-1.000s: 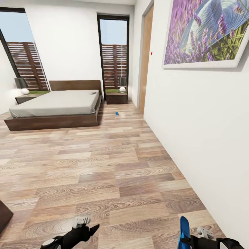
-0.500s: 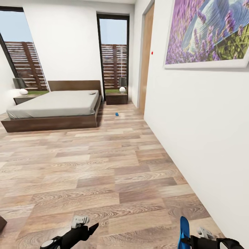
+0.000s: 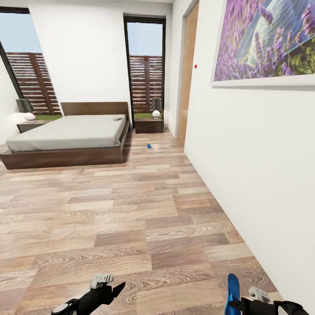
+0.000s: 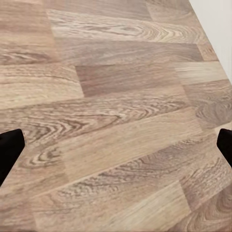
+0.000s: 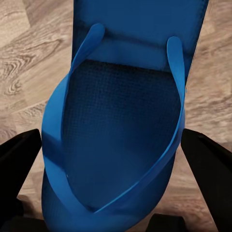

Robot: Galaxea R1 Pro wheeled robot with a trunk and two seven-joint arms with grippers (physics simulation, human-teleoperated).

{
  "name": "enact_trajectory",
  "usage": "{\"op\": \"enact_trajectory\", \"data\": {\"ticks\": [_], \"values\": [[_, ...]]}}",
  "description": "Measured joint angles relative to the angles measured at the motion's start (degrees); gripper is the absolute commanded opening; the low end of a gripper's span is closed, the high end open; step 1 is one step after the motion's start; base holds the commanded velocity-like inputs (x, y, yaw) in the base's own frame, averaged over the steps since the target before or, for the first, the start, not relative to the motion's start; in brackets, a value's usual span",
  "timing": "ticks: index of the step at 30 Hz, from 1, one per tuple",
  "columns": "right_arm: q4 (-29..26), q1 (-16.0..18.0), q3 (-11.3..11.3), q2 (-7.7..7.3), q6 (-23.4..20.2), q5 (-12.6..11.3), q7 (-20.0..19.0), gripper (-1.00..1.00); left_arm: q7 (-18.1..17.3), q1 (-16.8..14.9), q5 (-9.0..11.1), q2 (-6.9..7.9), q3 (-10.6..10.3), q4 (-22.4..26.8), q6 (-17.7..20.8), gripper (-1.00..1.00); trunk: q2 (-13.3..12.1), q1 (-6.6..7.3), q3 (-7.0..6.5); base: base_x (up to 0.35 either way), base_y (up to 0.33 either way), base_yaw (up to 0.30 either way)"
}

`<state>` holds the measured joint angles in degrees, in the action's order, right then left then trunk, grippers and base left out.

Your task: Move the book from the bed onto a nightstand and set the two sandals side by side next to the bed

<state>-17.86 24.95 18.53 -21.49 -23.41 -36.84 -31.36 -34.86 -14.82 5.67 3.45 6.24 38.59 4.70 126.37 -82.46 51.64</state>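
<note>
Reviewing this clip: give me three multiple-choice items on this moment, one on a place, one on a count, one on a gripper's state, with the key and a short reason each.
1. Where does the far sandal lie?
A. on the bed
B. on the floor between the bed and the door wall
C. on a nightstand

2. How many lamps stand by the bed?
A. one
B. two
C. three

3. What is the right gripper doing?
A. hanging open and empty
B. holding a blue sandal
C. holding a book

Key: B, it is a blue speck on the planks; B, one lamp on each nightstand; B, the held sandal sits between its fingers.
</note>
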Motion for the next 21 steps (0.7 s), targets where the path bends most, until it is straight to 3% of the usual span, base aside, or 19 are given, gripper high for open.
{"op": "enact_trajectory", "data": {"ticks": [8, 21], "values": [[0.0, 0.0, 0.0, 0.0, 0.0, 0.1, 0.0, -1.0, 0.0, 0.1, -0.1, -0.31, -0.1, 0.0, 0.0, 1.0, 0.0, 0.01, 0.0, 0.073, 0.0, 0.244], [2.1, 0.0, 0.0, -0.01, 0.0, 0.1, 0.1, -1.0, 0.0, 0.2, -0.1, -0.44, -0.2, -1.9, 0.0, 1.0, 0.0, 0.03, 0.0, 0.293, 0.0, 0.018]]}}
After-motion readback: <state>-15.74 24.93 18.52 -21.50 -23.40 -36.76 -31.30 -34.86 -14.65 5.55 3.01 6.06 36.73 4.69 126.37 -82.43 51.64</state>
